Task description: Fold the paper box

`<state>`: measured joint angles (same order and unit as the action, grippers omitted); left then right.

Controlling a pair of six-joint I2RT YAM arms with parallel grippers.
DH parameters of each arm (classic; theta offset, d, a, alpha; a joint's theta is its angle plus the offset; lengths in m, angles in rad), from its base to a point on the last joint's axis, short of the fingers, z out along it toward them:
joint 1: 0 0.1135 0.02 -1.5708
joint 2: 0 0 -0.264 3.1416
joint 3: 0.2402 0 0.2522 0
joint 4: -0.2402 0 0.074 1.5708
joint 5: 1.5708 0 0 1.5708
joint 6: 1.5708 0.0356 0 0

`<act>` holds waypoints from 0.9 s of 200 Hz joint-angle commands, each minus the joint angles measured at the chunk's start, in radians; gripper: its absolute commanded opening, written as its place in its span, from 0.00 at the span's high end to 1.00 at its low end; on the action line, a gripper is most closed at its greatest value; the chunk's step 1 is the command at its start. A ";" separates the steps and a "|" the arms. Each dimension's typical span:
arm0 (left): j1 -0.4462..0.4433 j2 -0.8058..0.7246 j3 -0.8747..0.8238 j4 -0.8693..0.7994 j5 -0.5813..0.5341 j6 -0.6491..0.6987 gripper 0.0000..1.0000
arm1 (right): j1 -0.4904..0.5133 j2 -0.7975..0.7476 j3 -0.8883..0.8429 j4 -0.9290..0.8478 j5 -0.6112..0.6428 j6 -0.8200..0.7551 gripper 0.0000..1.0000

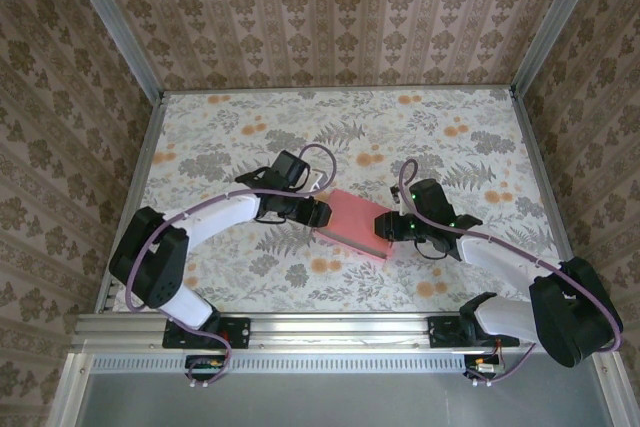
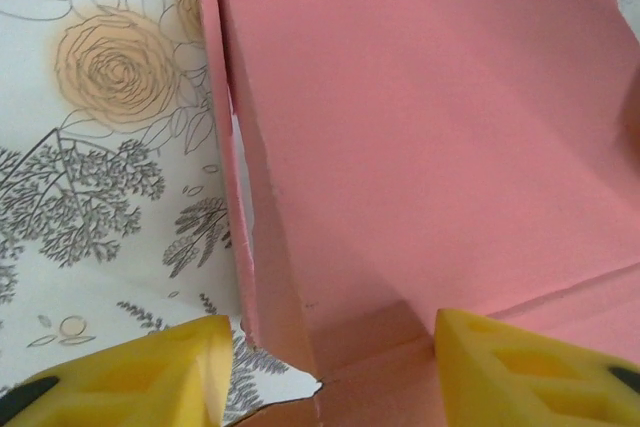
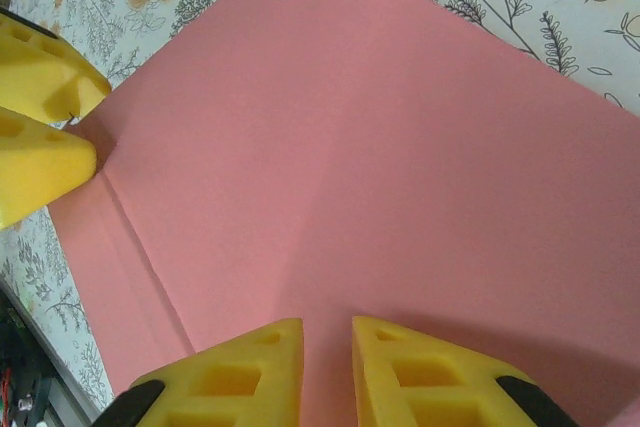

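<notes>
the box (image 1: 350, 224) lies near the middle of the table (image 1: 450, 147), pink side up and with its sides raised, set at a slant between the two grippers. the left gripper (image 1: 320, 213) is at its left end and the right gripper (image 1: 384, 226) at its right end, each arm reaching in from its own side. in the left wrist view the yellow fingers (image 2: 150, 372) stand about half open astride the box's near corner: one finger is over the flowered table just outside the box's edge, the other is over the pink top, and a creased strip of card lies between them. neither pad visibly presses the card, so nothing is clamped there. along that same edge a narrow flap (image 2: 215, 97) stands up beside the main panel, with a thin slit between the two where a pale inner side shows. in the right wrist view the right gripper's jaws are nearly together, with a narrow slot between the pads. they sit low over the broad pink panel at its near edge, and i cannot tell whether they nip the card or hover just above it. a fold line (image 3: 145, 257) runs along the panel's left side, ending near the corner where the left gripper's fingers meet the box.
</notes>
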<state>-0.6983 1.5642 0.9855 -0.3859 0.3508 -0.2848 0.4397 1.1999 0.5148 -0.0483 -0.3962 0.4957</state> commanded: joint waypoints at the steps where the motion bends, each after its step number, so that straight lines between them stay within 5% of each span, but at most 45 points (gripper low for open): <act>1: 0.008 0.007 0.026 0.024 0.049 -0.006 0.49 | 0.008 -0.002 -0.015 0.022 0.017 -0.011 0.78; 81: 0.008 0.056 0.012 0.081 0.133 -0.027 0.62 | 0.010 0.016 -0.027 0.044 0.014 -0.006 0.79; 142: 0.016 0.046 0.042 -0.008 -0.041 0.033 0.46 | 0.010 0.003 -0.032 0.025 0.034 -0.011 0.79; 180: 0.013 0.085 0.089 0.017 0.049 0.042 0.47 | 0.010 0.009 -0.030 0.029 0.031 -0.010 0.79</act>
<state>-0.6838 1.6184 1.0191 -0.3637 0.3626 -0.2722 0.4435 1.2072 0.4942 -0.0254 -0.3885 0.4961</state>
